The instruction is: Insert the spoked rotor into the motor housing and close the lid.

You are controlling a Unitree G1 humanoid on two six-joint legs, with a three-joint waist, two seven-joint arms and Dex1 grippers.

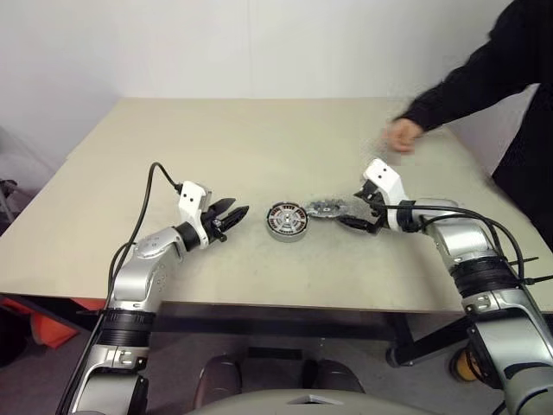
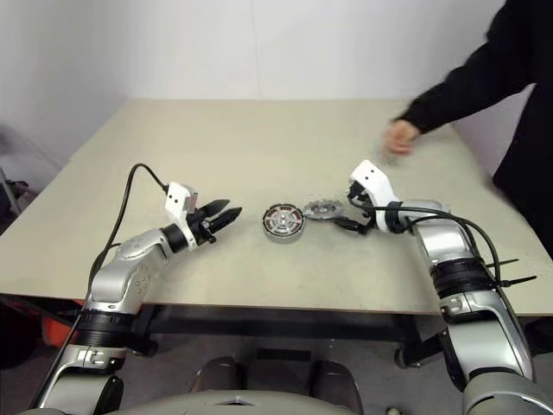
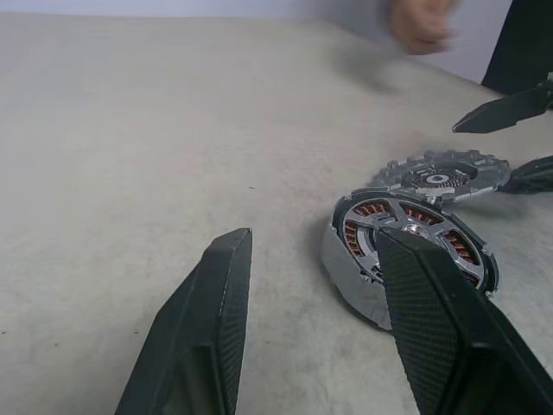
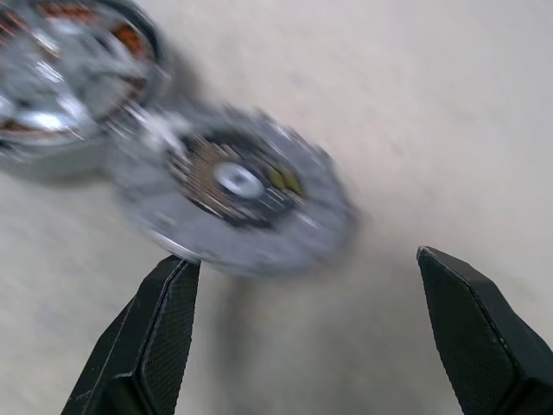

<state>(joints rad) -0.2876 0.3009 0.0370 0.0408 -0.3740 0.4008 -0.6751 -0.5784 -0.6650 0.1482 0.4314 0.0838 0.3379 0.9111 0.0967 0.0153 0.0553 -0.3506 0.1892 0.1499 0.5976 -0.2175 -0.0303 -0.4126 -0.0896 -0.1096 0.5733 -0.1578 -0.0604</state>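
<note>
Between spread left fingers (image 1: 235, 213) and spread right fingers (image 1: 356, 210), motor housing (image 1: 286, 221) touching lid (image 1: 327, 207), mid-table (image 1: 259, 138).

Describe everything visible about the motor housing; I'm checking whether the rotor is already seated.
The squat round grey metal motor housing sits upright mid-table, open side up. Copper-brown windings ring its inside, with the shiny silver spoked rotor lying across its top. The flat dull-grey cut-out lid rests at its edge. Neither end effector touches it; the left end effector hovers open beside it.
</note>
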